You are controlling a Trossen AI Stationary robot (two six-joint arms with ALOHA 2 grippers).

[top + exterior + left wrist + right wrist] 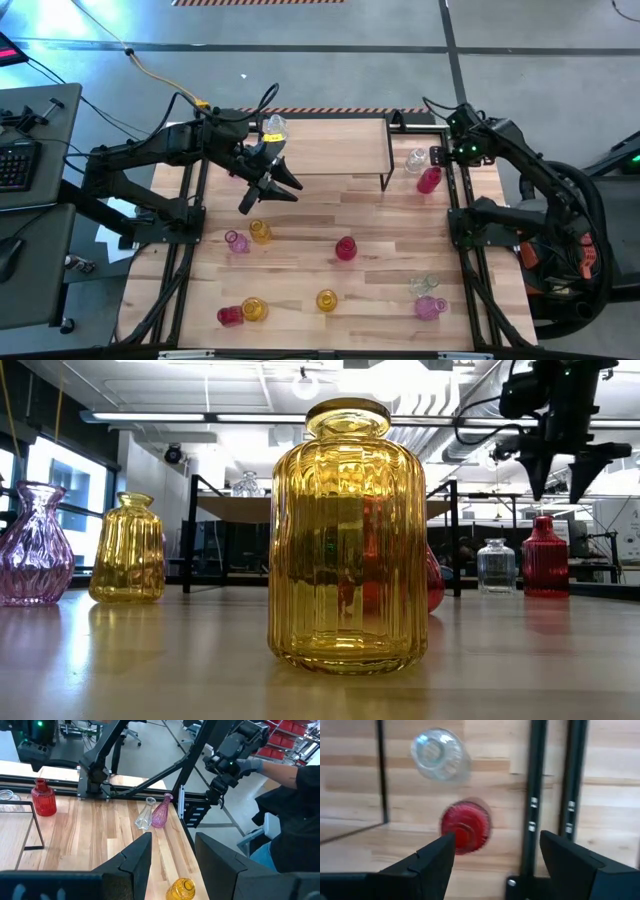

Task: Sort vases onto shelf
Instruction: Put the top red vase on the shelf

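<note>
The shelf (330,150) stands at the table's far middle, and one clear vase (273,127) stands on its left end. My left gripper (275,185) hangs open high over the table just near of the shelf's left part, with nothing between its fingers (137,860). My right gripper (560,475) is open, points down and hovers above a red vase (465,827) and a clear vase (440,755), which stand on the table by the shelf's right end. Several more vases stand or lie on the near half of the table, among them an amber vase (345,530).
Near-half vases: pink (237,241), amber (261,232), red (346,248), amber (327,300), red (230,316) beside amber (254,309), clear (425,285), pink (430,307). Black frame rails (535,795) run along the table's right side. A person's gloved hand (250,765) shows beyond the table.
</note>
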